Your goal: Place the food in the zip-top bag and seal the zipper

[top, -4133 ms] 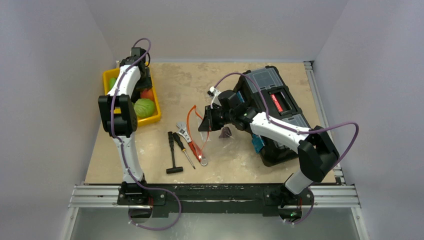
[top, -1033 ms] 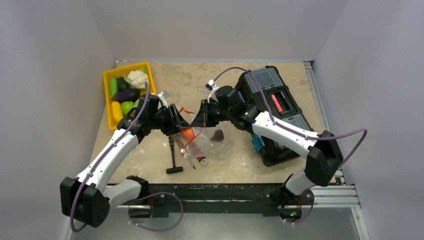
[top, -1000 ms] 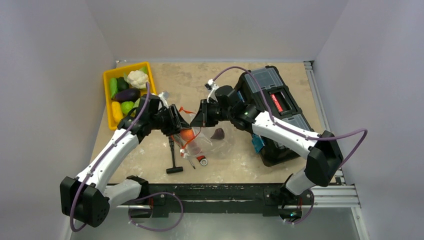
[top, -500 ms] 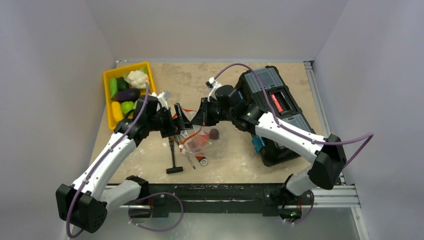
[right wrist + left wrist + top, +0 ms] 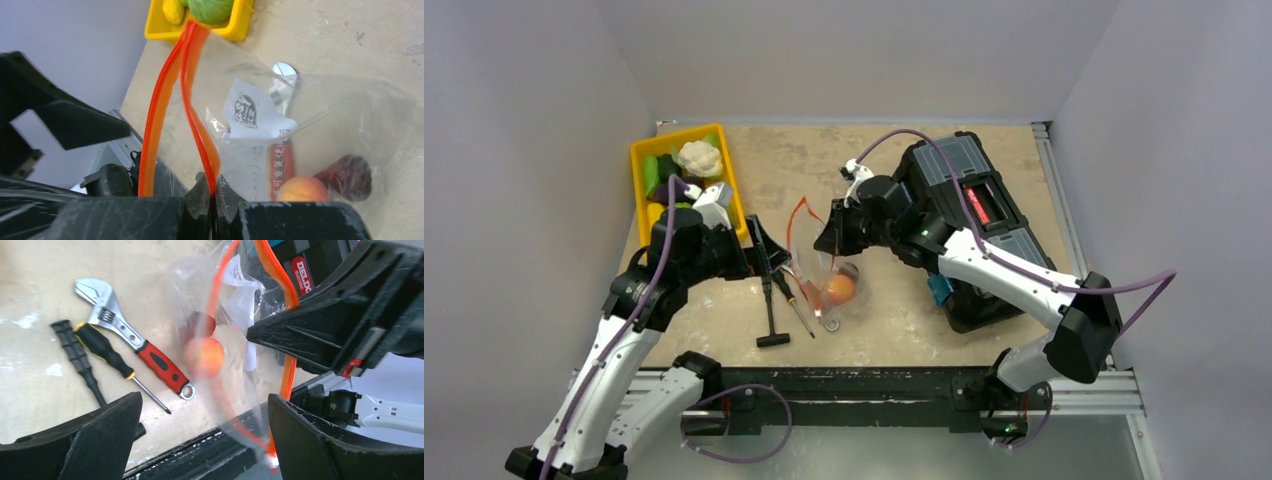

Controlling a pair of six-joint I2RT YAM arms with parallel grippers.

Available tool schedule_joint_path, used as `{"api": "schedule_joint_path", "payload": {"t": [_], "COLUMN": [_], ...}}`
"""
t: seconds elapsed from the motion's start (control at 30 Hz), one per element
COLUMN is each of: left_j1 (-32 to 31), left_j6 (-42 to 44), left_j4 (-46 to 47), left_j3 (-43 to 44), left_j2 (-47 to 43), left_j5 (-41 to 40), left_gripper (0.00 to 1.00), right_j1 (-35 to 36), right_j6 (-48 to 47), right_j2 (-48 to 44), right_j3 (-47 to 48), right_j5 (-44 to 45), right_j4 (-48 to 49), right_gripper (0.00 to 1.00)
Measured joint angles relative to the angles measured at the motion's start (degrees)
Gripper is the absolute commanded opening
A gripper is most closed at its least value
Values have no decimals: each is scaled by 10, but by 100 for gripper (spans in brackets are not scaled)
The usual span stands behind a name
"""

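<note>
The clear zip-top bag (image 5: pixel 816 262) hangs from my right gripper (image 5: pixel 831 236), which is shut on its red-orange zipper (image 5: pixel 196 120) strip. The bag mouth gapes open toward the left. An orange ball (image 5: pixel 839 290) and a dark purple piece (image 5: pixel 849 271) lie in the bag's bottom; both also show in the right wrist view, the ball (image 5: pixel 300 190) and the piece (image 5: pixel 350 177). My left gripper (image 5: pixel 759 252) is open and empty, just left of the bag mouth. The rest of the food, green pieces (image 5: pixel 652 170) and a partly hidden eggplant (image 5: pixel 667 190), sits in the yellow bin (image 5: pixel 637 150).
A white cauliflower (image 5: pixel 697 157) lies in the bin. A red-handled wrench (image 5: pixel 150 362), a screwdriver (image 5: pixel 794 302) and a black T-handle tool (image 5: pixel 769 310) lie under and left of the bag. A black toolbox (image 5: pixel 969 215) stands at the right.
My left gripper let the orange ball go into the bag and drew back to the left, open. The ball dropped to the bag's bottom. My right gripper still holds the zipper.
</note>
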Motion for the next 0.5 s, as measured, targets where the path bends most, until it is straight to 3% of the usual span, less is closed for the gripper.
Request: {"api": "schedule_joint_path", "payload": {"t": [0.23,0.5], "left_j1": [0,13], "left_j6": [54,118], "left_j4": [-52,-91], "left_j3": [56,78], "left_j2": [-36,26], "left_j5": [-90,-254], "left_gripper": [97,99], "right_j1": [0,-2], "right_j6": [-7,-13], "right_j2": [0,12], "right_j3": [-21,-37], "right_j5": [3,-2], "right_j4": [1,17], "right_gripper": [0,0]}}
